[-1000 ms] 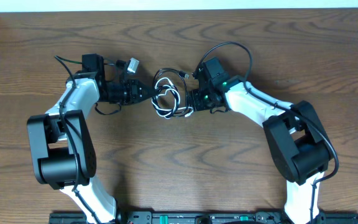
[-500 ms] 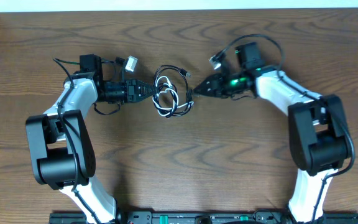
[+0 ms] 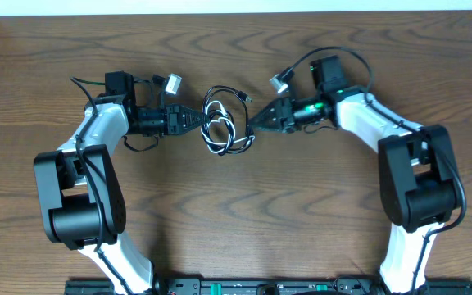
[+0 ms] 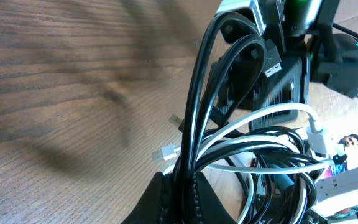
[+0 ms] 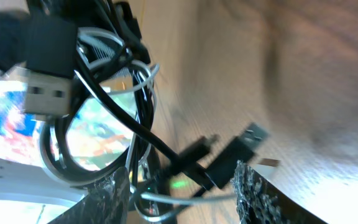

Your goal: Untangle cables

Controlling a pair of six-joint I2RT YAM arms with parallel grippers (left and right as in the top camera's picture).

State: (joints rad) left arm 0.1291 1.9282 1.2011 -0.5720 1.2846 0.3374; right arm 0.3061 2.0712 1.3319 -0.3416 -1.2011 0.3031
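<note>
The cables (image 3: 224, 131), one white and the rest black, hang in a tangled bundle of loops above the table's middle. My left gripper (image 3: 201, 120) is shut on black strands at the bundle's left side; in the left wrist view these strands (image 4: 194, 124) rise from between my fingers (image 4: 166, 202), with the white cable (image 4: 260, 117) looping behind. My right gripper (image 3: 252, 124) stands open at the bundle's right edge. In the right wrist view a black plug (image 5: 229, 162) and a white strand lie between its fingers (image 5: 260, 193), not clamped. A USB plug (image 5: 45, 93) hangs at upper left.
The wooden table (image 3: 236, 213) stretches all round the bundle. A loose plug end (image 3: 244, 97) sticks out at the bundle's top right. Small wrist cameras sit on the left arm (image 3: 173, 83) and the right arm (image 3: 281, 79). Both arm bases stand near the front edge.
My right gripper has opened and let go of the bundle's right side; its wrist swung up and to the right, fingertips still at the bundle's edge. The left gripper has kept its grip in place.
</note>
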